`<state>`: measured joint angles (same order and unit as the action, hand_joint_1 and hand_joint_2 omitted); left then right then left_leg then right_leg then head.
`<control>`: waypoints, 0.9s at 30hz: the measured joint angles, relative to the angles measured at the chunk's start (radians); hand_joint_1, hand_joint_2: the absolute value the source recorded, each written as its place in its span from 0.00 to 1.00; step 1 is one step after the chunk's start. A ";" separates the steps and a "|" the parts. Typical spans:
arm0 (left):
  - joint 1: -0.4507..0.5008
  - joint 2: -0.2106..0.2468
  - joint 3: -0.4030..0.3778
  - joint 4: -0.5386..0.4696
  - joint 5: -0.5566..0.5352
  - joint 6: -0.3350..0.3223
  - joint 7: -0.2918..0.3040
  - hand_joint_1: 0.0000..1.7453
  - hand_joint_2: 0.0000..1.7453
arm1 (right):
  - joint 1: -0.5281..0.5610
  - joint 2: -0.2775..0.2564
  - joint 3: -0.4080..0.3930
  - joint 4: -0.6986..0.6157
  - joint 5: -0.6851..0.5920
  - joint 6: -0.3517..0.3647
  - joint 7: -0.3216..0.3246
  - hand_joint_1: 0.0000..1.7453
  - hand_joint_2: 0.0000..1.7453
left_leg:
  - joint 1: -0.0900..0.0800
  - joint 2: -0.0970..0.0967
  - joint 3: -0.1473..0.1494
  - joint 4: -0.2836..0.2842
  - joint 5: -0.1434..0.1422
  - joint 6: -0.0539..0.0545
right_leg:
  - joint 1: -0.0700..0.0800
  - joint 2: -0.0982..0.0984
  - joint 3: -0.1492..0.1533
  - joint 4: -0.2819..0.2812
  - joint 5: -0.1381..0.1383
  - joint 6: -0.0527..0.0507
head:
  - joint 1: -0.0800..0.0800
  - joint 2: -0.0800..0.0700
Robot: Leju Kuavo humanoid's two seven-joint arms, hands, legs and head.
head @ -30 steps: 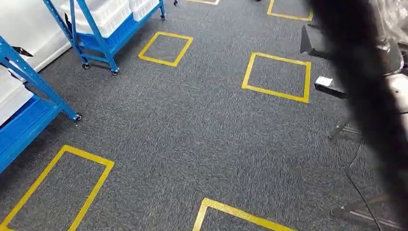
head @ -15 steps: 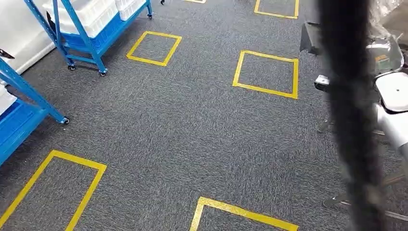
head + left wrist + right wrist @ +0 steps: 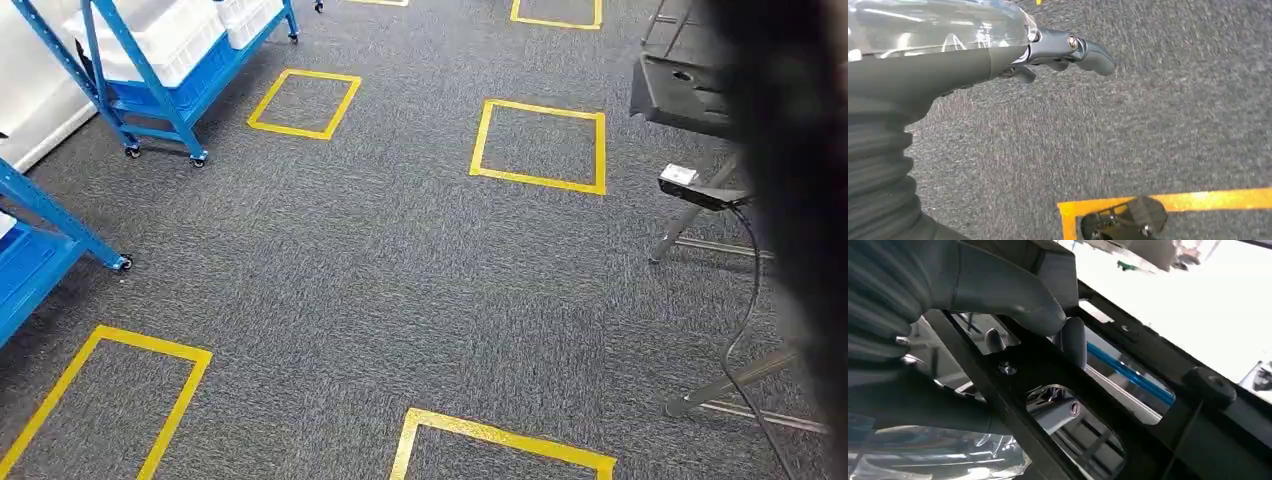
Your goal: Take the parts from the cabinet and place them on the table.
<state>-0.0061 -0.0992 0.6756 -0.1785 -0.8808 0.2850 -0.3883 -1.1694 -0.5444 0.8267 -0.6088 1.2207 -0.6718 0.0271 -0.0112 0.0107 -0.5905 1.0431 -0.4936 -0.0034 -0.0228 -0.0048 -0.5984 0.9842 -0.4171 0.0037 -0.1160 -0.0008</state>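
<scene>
- While the left robot hand (image 3: 998, 60) hangs over grey carpet (image 3: 1148, 125), open and empty, the right robot hand (image 3: 998, 290) clamps a black frame part (image 3: 1168, 450), thumb pressed on it.
- Blue racks (image 3: 150, 95) stand far left.

No text, number, brand or sign can be read in any view. The nearest thing to a label is a small white tag (image 3: 677, 174) on a dark device at the right of the head view, and whatever is printed on it is too small and blurred to make out. The yellow tape squares (image 3: 540, 145) on the grey carpet (image 3: 400, 260) are plain outlines with no writing.
</scene>
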 joint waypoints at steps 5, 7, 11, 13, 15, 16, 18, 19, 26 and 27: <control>0.000 0.000 0.000 0.000 -0.003 0.000 0.000 0.00 1.00 | 0.013 -0.003 0.000 -0.001 -0.001 0.000 0.000 1.00 1.00 | 0.006 -0.001 -0.102 0.228 -0.068 0.000 | 0.009 0.022 -0.003 0.006 -0.002 -0.009 | 0.000 0.000; -0.001 0.000 0.000 0.000 -0.007 -0.002 0.000 0.00 1.00 | 0.016 -0.004 0.000 -0.002 0.000 0.000 0.000 1.00 1.00 | 0.005 -0.008 -0.023 0.058 0.026 0.013 | 0.009 0.034 -0.003 0.009 -0.003 -0.007 | 0.000 0.000; -0.005 0.000 -0.001 0.000 -0.011 -0.002 0.007 0.00 1.00 | 0.018 -0.015 0.000 -0.002 0.002 0.001 0.001 1.00 1.00 | -0.002 -0.034 0.025 -0.056 0.046 0.024 | 0.006 0.047 -0.015 0.010 0.004 0.008 | 0.000 0.000; -0.007 0.000 -0.001 0.000 -0.011 -0.002 0.009 0.00 1.00 | 0.022 -0.020 0.000 -0.002 0.000 0.001 -0.003 1.00 1.00 | -0.001 -0.028 0.031 -0.071 0.055 0.034 | 0.006 0.054 -0.013 0.003 0.008 0.023 | 0.000 0.000; -0.009 -0.001 -0.001 0.000 -0.013 -0.002 0.010 0.00 1.00 | 0.021 -0.030 0.000 -0.002 -0.002 0.001 -0.005 1.00 1.00 | 0.002 -0.018 0.039 -0.092 0.068 0.047 | 0.004 0.026 -0.038 0.057 -0.038 0.026 | 0.000 0.000; -0.009 -0.001 -0.001 0.000 -0.013 -0.002 0.010 0.00 1.00 | 0.020 -0.032 0.000 -0.003 -0.002 0.000 -0.006 1.00 1.00 | 0.001 -0.015 0.038 -0.091 0.069 0.048 | 0.004 0.022 -0.071 0.130 -0.078 0.027 | 0.000 0.000; -0.009 -0.001 -0.001 0.000 -0.013 -0.002 0.010 0.00 1.00 | 0.028 -0.034 0.000 -0.002 -0.002 0.000 -0.010 1.00 1.00 | 0.001 -0.010 0.036 -0.088 0.068 0.050 | 0.001 0.020 -0.144 0.290 -0.140 0.034 | 0.000 0.000; -0.009 -0.001 -0.001 0.000 -0.013 -0.002 0.010 0.00 1.00 | 0.034 -0.034 0.000 -0.002 -0.002 0.000 -0.011 1.00 1.00 | 0.001 -0.006 0.035 -0.084 0.067 0.049 | -0.001 0.019 -0.161 0.323 -0.141 0.037 | 0.000 0.000; -0.012 -0.003 -0.001 0.000 -0.015 -0.003 0.012 0.00 1.00 | 0.031 -0.040 0.000 -0.002 -0.019 -0.002 -0.027 1.00 1.00 | -0.005 0.007 0.021 -0.040 0.040 0.025 | 0.002 -0.011 -0.013 0.035 -0.020 0.025 | 0.000 0.000; -0.012 -0.003 -0.001 0.000 -0.016 -0.003 0.012 0.00 1.00 | 0.031 -0.041 0.000 -0.002 -0.021 -0.002 -0.031 1.00 1.00 | -0.004 0.009 0.021 -0.043 0.041 0.022 | 0.003 -0.008 -0.015 0.038 -0.021 0.020 | 0.000 0.000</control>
<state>-0.0178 -0.1019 0.6744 -0.1782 -0.8965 0.2819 -0.3761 -1.1382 -0.5856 0.8270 -0.6107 1.2001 -0.6737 -0.0035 -0.0154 0.0201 -0.5692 1.0004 -0.4529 0.0182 -0.0197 -0.0123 -0.6135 1.0221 -0.4376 0.0237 -0.1156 -0.0008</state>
